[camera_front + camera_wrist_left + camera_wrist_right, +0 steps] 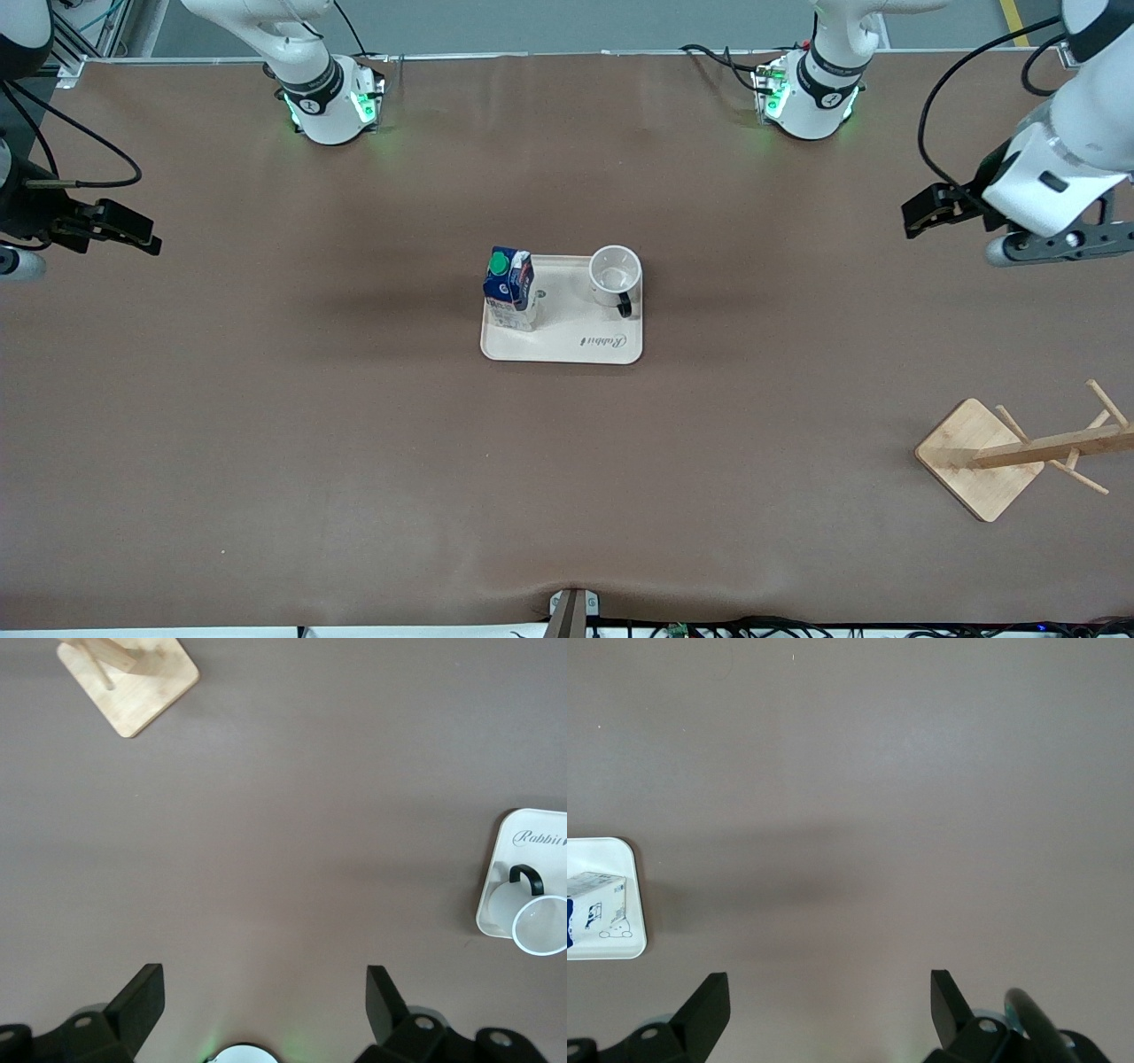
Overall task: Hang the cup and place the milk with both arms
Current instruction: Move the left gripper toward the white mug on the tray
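1. Nothing of the task is looking done yet: the small white mug with a black handle [615, 273] is standing upright on the cream rectangular tray [567, 347], at the tray's corner toward the left arm's end of the table.
2. The small dark-blue and white gable-top milk carton with a green round cap [511, 289] is standing upright on the same tray, at the side toward the right arm's end, apart from the mug.
3. The light wooden cup stand with a square base and slanted pegs [979, 458] is sitting well apart from the tray, nearer the front camera and toward the left arm's end; no cup is hanging on it.
4. The left gripper [264, 1001] is hovering over bare brown table near the left arm's end, jaws spread wide and holding nothing.
5. The right gripper [829, 1005] is hovering over bare table at the right arm's end, jaws likewise spread and empty.
6. Both halves are remaining, by my judgement: grasping and hanging the mug on a peg, and picking up and placing the carton.
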`<state>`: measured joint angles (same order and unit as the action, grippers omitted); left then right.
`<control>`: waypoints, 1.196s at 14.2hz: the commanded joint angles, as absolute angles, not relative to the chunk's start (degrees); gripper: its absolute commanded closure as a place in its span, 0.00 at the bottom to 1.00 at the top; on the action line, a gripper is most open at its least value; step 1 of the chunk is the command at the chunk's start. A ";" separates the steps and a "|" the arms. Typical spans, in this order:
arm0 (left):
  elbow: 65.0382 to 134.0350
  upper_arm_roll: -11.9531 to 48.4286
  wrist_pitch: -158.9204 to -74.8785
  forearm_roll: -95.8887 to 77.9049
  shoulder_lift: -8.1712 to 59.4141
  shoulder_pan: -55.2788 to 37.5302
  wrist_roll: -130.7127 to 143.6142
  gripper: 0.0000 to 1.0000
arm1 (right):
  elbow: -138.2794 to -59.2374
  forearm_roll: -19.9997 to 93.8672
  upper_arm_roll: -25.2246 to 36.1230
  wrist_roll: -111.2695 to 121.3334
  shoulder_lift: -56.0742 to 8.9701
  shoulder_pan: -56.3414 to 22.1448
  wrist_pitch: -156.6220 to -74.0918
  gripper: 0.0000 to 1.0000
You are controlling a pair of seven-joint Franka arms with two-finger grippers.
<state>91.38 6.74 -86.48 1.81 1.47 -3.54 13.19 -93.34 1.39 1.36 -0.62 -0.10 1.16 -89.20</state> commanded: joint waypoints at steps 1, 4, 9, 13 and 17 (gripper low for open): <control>95.00 8.16 -89.73 1.58 0.70 -4.48 16.07 0.00 | -93.96 1.05 1.05 -0.26 0.97 1.67 -89.03 0.00; 98.60 12.47 -93.94 1.58 0.88 -4.48 22.66 0.00 | -93.96 1.14 1.05 -0.26 0.97 1.58 -89.03 0.00; 102.48 18.54 -99.40 1.58 3.16 -4.57 27.68 0.00 | -93.69 1.14 1.05 -0.35 0.97 1.50 -89.03 0.00; 105.11 22.23 -104.92 1.58 5.27 -4.66 34.17 0.00 | -92.99 1.23 1.05 -0.44 0.79 1.41 -88.95 0.00; 105.47 23.91 -108.19 1.67 8.17 -5.71 38.23 0.00 | -92.90 1.32 1.05 -0.44 0.79 1.41 -88.95 0.00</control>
